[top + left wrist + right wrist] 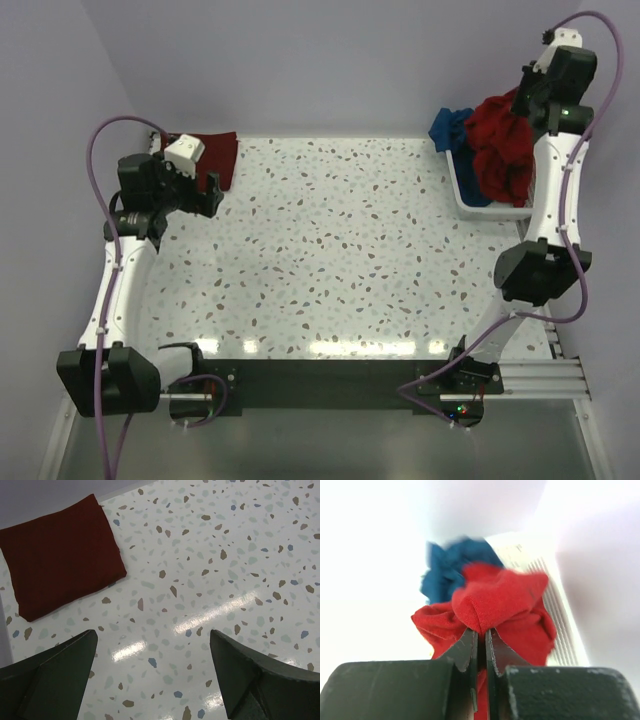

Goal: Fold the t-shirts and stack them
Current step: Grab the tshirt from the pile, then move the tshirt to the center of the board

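Pinching a fold of the bright red t-shirt (505, 600) in the tightly closed right gripper (481, 645), above the white basket (470, 195) at two o'clock on the table (330, 250), beside the blue t-shirt (445, 565). Holding nothing in the wide-spread left gripper (152, 675), near the folded maroon t-shirt (60, 555) at ten o'clock.

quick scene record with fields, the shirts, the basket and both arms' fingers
maroon shirt: folded flat, far left corner of table
red shirt: bunched over basket, pinched by right fingers
blue shirt: crumpled, at basket's far left side, behind red shirt
basket: far right of table
left fingers: open, empty, above table beside maroon shirt
right fingers: shut on red shirt
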`<action>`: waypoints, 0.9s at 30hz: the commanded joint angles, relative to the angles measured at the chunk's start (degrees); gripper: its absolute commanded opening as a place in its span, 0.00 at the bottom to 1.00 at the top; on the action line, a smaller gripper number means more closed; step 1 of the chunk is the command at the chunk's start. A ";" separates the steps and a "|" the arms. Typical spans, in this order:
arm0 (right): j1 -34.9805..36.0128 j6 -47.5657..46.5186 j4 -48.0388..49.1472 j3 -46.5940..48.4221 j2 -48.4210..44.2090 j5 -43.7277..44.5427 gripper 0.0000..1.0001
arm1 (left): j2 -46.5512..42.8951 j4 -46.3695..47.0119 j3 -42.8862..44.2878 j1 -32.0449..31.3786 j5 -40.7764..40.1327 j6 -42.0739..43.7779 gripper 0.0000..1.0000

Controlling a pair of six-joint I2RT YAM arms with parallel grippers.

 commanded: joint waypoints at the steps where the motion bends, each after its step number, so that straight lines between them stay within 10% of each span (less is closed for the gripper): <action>1: 0.36 1.46 1.01 4.25 -4.79 -10.50 0.00 | -1.83 0.85 2.12 -0.18 0.39 -2.06 1.00; 9: 4.22 15.16 7.68 8.48 -13.14 -33.26 0.00 | -3.59 1.12 4.49 -0.18 0.92 -4.87 1.00; 22: 15.13 29.25 18.68 -1.49 -21.93 -39.64 0.00 | -3.94 -1.78 7.92 -0.09 3.20 -6.72 1.00; 24: 15.13 25.48 14.56 -7.14 -24.74 -34.28 0.32 | -3.85 -2.13 8.01 -0.09 4.43 -6.28 1.00; 25: 14.78 22.41 13.59 -14.13 -25.71 -28.77 0.75 | -3.85 -2.83 7.84 -0.09 4.78 -5.84 1.00; 26: 14.69 20.38 11.75 -17.68 -26.33 -26.28 0.98 | -3.68 -3.19 7.66 -0.09 6.09 -4.53 1.00; 27: 14.60 18.45 10.08 -23.46 -26.77 -23.21 0.99 | -3.42 -4.84 7.57 -0.09 6.89 -3.30 1.00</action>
